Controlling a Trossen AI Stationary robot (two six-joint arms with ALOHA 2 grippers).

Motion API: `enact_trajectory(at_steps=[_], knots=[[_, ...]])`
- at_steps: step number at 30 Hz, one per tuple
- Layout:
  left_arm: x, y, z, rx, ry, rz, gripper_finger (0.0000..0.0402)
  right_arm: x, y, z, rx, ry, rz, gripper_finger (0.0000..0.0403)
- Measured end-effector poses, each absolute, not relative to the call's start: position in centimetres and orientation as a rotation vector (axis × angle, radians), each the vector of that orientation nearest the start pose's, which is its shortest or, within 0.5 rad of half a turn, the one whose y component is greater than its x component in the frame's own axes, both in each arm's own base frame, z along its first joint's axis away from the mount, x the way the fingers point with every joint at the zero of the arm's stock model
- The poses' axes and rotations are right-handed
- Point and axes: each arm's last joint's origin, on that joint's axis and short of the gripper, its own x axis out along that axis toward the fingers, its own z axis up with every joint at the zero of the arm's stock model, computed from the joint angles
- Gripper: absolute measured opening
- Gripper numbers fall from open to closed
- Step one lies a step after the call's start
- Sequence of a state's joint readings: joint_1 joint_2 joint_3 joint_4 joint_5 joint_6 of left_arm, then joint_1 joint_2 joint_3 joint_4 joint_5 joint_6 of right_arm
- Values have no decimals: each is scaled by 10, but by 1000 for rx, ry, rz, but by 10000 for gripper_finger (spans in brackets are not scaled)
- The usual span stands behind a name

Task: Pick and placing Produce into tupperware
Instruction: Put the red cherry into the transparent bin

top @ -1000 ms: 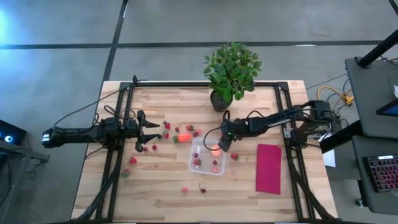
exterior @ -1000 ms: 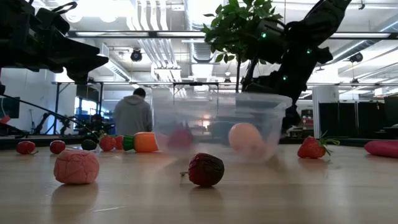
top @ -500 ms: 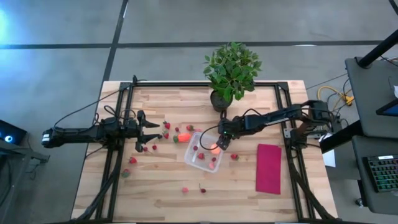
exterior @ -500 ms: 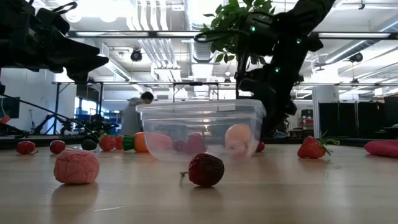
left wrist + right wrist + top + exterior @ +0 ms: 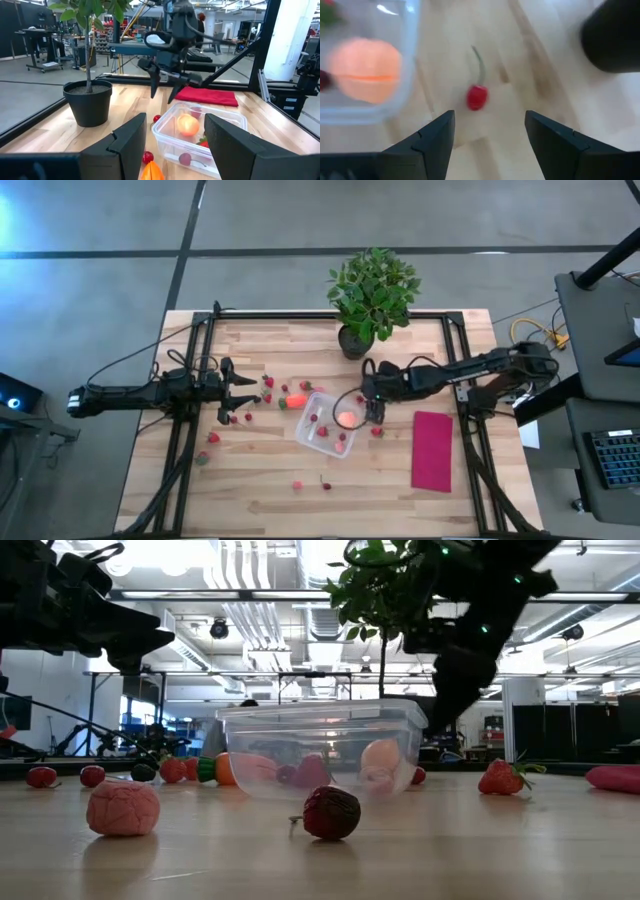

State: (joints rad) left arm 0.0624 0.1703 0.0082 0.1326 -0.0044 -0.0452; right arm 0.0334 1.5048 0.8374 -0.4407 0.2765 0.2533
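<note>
Over a pale wooden table (image 5: 250, 470), the right gripper (image 5: 374, 412) hangs just beside the right wall of the clear tupperware (image 5: 327, 424), its two dark fingers (image 5: 436, 145) spread apart with nothing between them; below them in the right wrist view lies a small red cherry (image 5: 476, 96) with its stem, on bare wood just outside the container's wall. The tupperware sits near the middle of the table, turned slightly askew to the table's edges, and holds the round orange-pink fruit (image 5: 347, 419) against its right side together with a few small red pieces (image 5: 322, 431). Just off the container's left corner lies the orange-red piece with a green top (image 5: 294, 400). More small strawberries (image 5: 213, 438) are scattered toward the left half of the table and toward its front edge. The left gripper (image 5: 244, 390) waits above the left side of the table, fingers parted and empty. A potted plant (image 5: 370, 295) stands at the back edge, and a magenta cloth (image 5: 432, 450) lies flat near the right edge, well apart from the container
</note>
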Motion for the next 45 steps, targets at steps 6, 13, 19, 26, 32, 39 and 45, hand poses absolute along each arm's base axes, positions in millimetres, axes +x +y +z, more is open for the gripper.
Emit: enact_trajectory(at_steps=[6, 13, 19, 26, 32, 39, 45], knots=[[108, 7, 165, -46, 28, 68, 187, 269, 10, 152, -40, 1008, -388, 235], [108, 7, 165, -46, 29, 67, 187, 268, 13, 137, -46, 924, -406, 235], [108, 7, 165, -46, 32, 67, 187, 265, 14, 126, -21, 923, -359, 235], [108, 7, 165, -46, 32, 68, 187, 270, 15, 118, -31, 874, -333, 235], [108, 7, 165, -46, 34, 68, 187, 273, 11, 110, -11, 896, -310, 235], [108, 7, 165, -46, 31, 67, 187, 277, 1, 111, 70, 891, -329, 215], [108, 7, 165, -46, 34, 68, 187, 277, -7, 112, 73, 888, -367, 180]])
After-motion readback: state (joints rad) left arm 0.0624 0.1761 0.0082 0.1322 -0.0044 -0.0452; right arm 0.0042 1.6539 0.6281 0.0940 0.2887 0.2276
